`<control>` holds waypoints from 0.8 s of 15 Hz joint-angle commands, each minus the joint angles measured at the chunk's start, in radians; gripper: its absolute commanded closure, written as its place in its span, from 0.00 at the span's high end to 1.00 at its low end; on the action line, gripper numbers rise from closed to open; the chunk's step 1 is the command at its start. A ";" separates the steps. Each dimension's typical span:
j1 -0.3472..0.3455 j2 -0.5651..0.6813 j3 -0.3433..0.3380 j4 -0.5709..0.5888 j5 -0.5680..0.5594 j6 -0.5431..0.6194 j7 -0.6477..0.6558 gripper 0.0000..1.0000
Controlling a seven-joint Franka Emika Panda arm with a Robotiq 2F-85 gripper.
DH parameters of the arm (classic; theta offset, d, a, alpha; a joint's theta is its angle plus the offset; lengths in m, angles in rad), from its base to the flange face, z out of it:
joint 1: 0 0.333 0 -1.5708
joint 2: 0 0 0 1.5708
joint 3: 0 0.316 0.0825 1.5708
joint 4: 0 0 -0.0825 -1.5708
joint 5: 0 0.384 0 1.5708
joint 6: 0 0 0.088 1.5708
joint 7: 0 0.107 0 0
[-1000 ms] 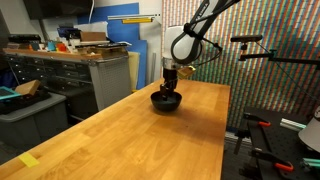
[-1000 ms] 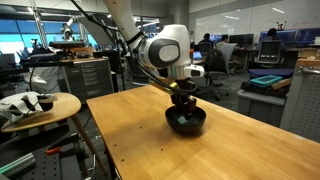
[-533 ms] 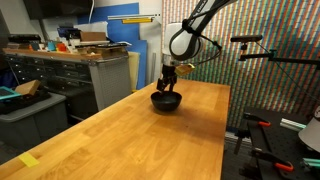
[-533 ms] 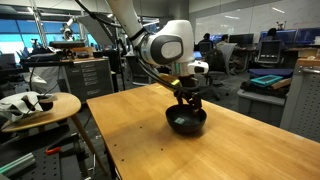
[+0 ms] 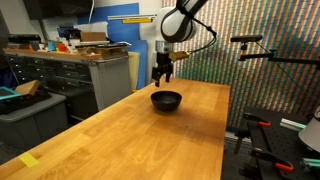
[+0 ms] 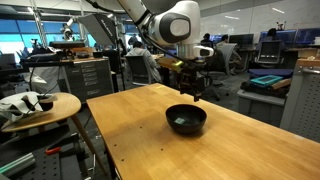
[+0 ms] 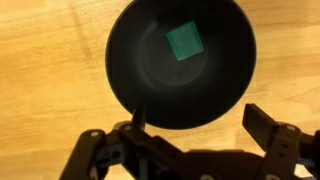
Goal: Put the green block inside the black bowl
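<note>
The black bowl stands on the far part of the wooden table. In the wrist view the green block lies flat on the bowl's floor, a little off centre, touching nothing else. My gripper hangs straight above the bowl, well clear of its rim. It is open with nothing between its fingers, which stand wide apart at the bottom of the wrist view.
A flat yellow piece lies at the near corner of the wooden table. A workbench with drawers stands beside the table, and a round side table with clutter stands off the other side.
The gripper was low in the bowl a second ago. It has opened, left the green block in the bowl, and risen straight up.
</note>
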 commanded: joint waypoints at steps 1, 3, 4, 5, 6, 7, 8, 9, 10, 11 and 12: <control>0.015 -0.020 0.018 0.103 0.014 -0.178 0.016 1.00; 0.025 -0.020 0.032 0.161 0.017 -0.245 0.019 1.00; 0.031 -0.018 0.039 0.190 0.017 -0.273 0.021 1.00; 0.038 -0.016 0.045 0.219 0.015 -0.292 0.027 1.00; 0.045 -0.014 0.050 0.244 0.016 -0.311 0.033 1.00; 0.050 -0.011 0.056 0.269 0.019 -0.332 0.036 1.00; 0.058 -0.009 0.060 0.291 0.019 -0.348 0.043 1.00; 0.062 -0.006 0.066 0.315 0.027 -0.372 0.047 1.00; 0.065 -0.003 0.073 0.340 0.039 -0.405 0.053 1.00; 0.064 -0.013 0.061 0.276 0.011 -0.337 0.037 1.00; 0.067 -0.013 0.066 0.294 0.017 -0.358 0.040 1.00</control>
